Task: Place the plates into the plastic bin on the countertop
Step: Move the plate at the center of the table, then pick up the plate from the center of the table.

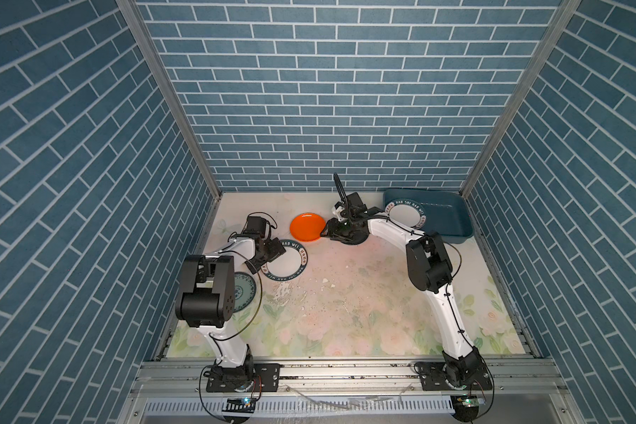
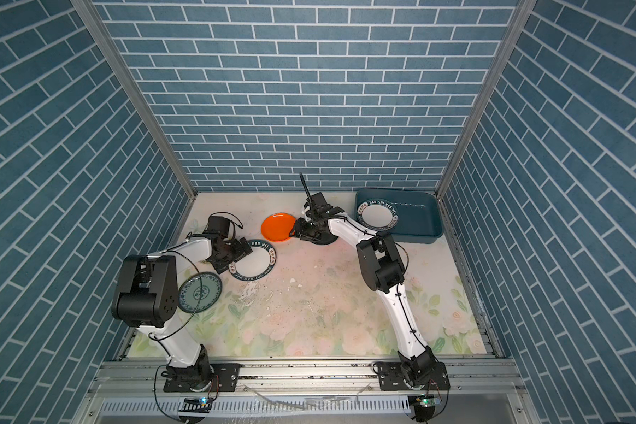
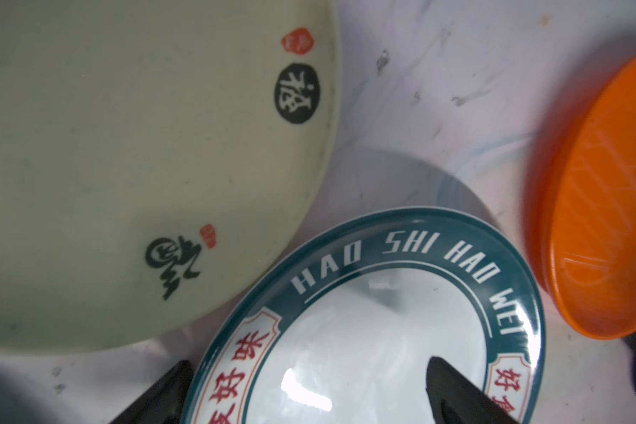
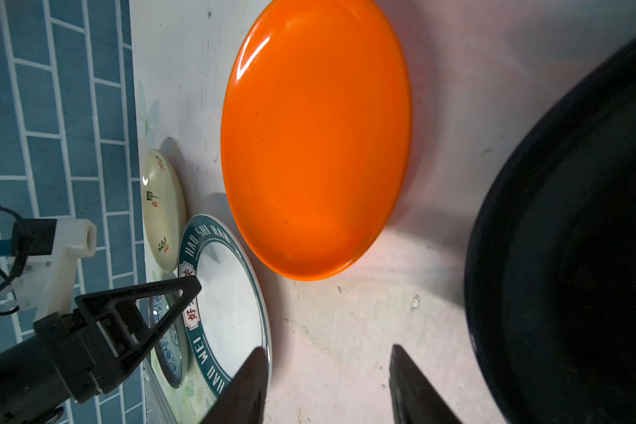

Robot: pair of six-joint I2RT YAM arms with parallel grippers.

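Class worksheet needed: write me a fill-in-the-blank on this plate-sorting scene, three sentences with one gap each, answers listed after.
1. The lettered plate lying inside the plastic bin has a ___ centre.
2. The glossy plate on the countertop, between the left pincer and the right pincer, is coloured ___.
3. The left pincer, its jaws ___, straddles the rim of the second lettered plate.

Missing words: white; orange; open

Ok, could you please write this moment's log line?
left gripper: open astride countertop lettered plate | right gripper: open, empty, facing orange plate | plastic bin: second lettered plate inside
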